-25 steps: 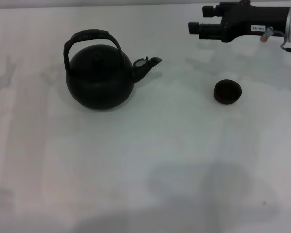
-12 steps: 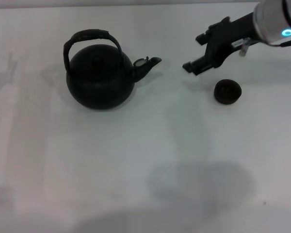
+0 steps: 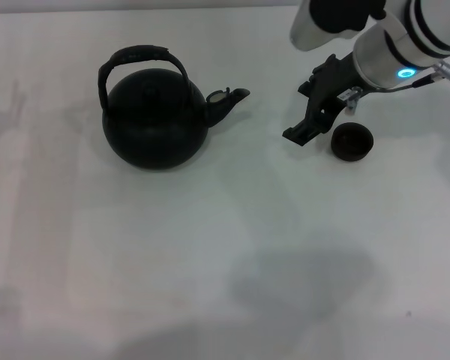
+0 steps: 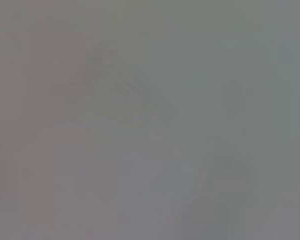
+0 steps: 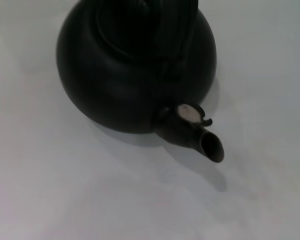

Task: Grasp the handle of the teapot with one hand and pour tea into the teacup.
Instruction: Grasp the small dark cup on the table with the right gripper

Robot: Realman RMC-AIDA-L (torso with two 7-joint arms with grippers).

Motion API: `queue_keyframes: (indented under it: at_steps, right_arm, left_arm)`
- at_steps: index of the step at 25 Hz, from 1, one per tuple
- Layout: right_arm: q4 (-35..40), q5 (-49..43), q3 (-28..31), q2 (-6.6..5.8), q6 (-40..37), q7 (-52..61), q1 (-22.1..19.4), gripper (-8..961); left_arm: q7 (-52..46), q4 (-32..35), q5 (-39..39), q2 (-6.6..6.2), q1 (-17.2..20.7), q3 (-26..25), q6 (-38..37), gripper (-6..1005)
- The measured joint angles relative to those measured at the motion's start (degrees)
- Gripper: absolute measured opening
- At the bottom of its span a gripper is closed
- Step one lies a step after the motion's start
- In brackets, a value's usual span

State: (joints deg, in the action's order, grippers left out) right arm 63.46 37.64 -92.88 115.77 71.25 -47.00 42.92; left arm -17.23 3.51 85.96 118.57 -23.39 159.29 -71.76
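The black round teapot (image 3: 156, 124) stands upright on the white table (image 3: 210, 240) at the left, its arched handle (image 3: 139, 54) up and its spout (image 3: 229, 97) pointing right. The tiny dark teacup (image 3: 352, 141) sits to the right, apart from the pot. My right gripper (image 3: 298, 112) hangs open and holds nothing, between the spout and the teacup, just left of the cup and tilted downward. The right wrist view shows the teapot (image 5: 135, 75) and its spout (image 5: 200, 137) close by. My left gripper is out of view; its wrist view shows only a plain grey surface.
The white table stretches bare around the two objects. My right arm (image 3: 390, 45) reaches in from the upper right, above and behind the teacup. Faint shadows lie on the table's near part.
My right gripper has swung from the far right edge down and toward the near left, turning from level to pointing downward beside the teacup. Teapot and teacup have not moved.
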Motion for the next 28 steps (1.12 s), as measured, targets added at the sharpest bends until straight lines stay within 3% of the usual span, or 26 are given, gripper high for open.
queue_keyframes:
  at_steps: [11, 28]
  right_arm:
    - [-6.5, -3.7, -2.5, 0.12, -0.9, 4.9, 2.6, 854]
    - [-10.5, -7.1, -2.0, -0.05, -1.8, 5.9, 2.8, 832]
  left_arm:
    - [0.0, 0.0, 0.0, 0.15, 0.1, 0.3, -0.2, 876]
    - [0.0, 0.0, 0.0, 0.17, 0.1, 0.3, -0.1, 876]
